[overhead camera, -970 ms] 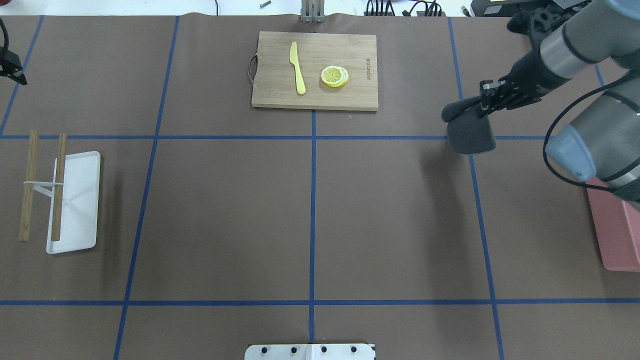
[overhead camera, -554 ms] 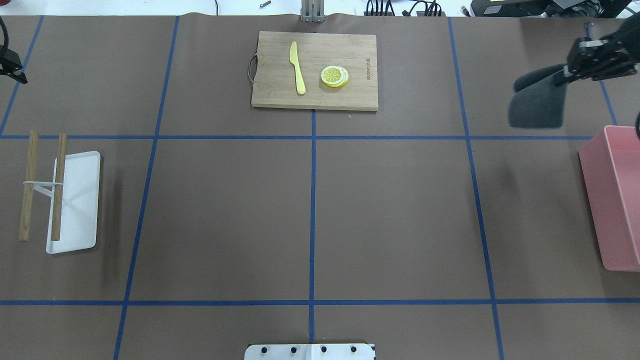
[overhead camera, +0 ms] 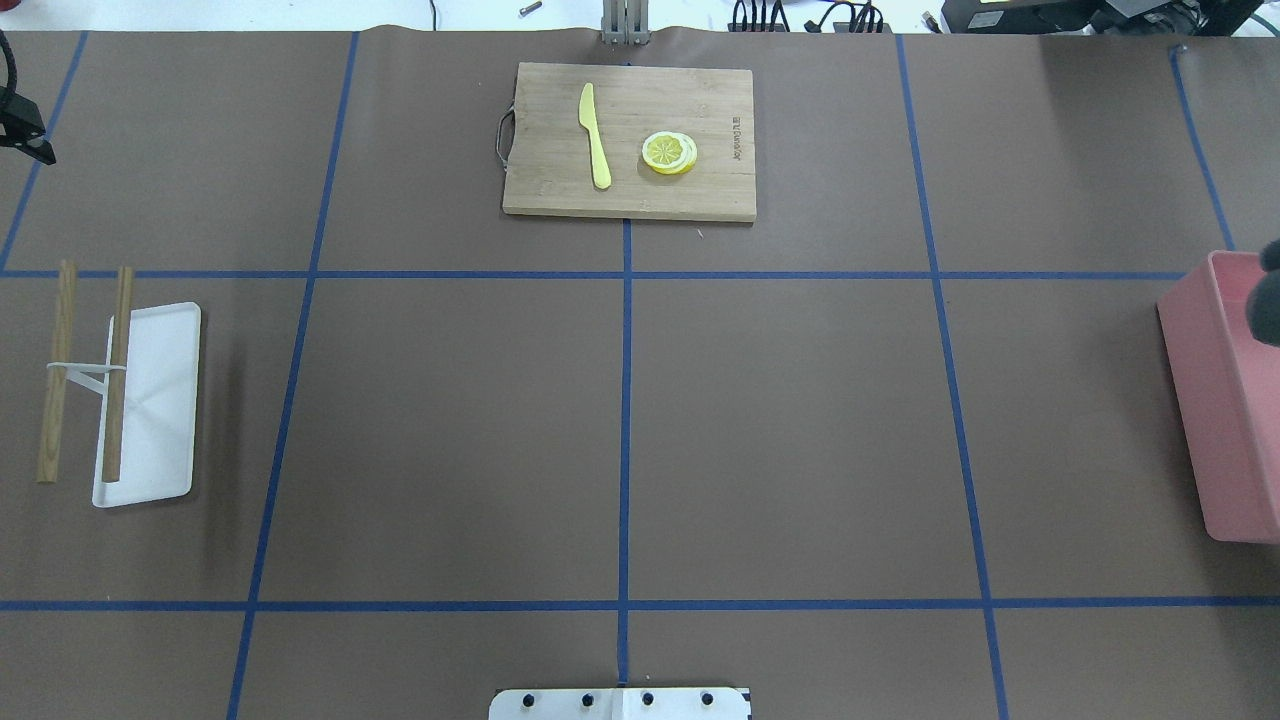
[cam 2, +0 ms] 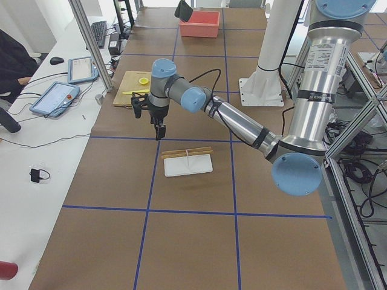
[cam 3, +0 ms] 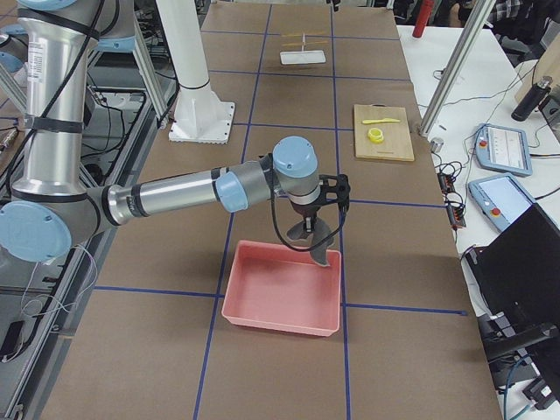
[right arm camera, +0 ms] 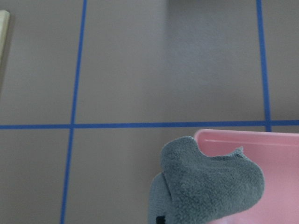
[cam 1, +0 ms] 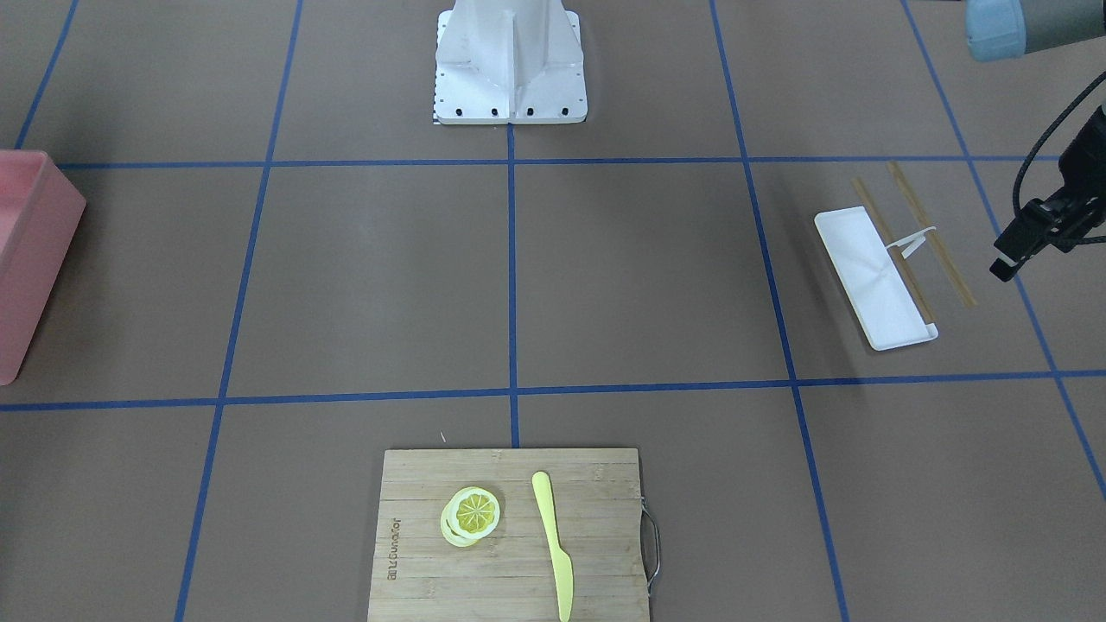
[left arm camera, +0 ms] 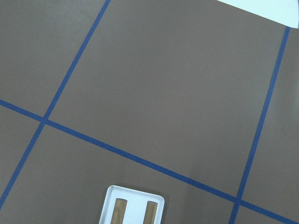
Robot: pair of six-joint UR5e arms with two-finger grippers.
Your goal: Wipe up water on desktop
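The brown desktop (overhead camera: pixel 800 420) with blue tape lines shows no water that I can make out. My right gripper (cam 3: pixel 313 229) is shut on a grey cloth (right arm camera: pixel 210 186), which hangs over the far rim of the pink bin (cam 3: pixel 280 302). In the overhead view only a dark edge of the cloth (overhead camera: pixel 1268 300) shows, at the right border. The cloth hides the right fingers in the wrist view. My left gripper (cam 1: pixel 1007 263) hovers empty near the white tray (cam 1: pixel 873 276), with its fingers wide open.
A bamboo cutting board (overhead camera: pixel 720 90) with a yellow knife (overhead camera: pixel 595 135) and lemon slices (overhead camera: pixel 669 152) lies at the far middle. Two wooden chopsticks (overhead camera: pixel 118 370) rest on a rack over the white tray (overhead camera: pixel 160 400) at the left. The robot's base plate (overhead camera: pixel 620 703) is at the near edge.
My right arm has carried the grey cloth to the right, out of the overhead view, to above the pink bin. The left arm has not moved.
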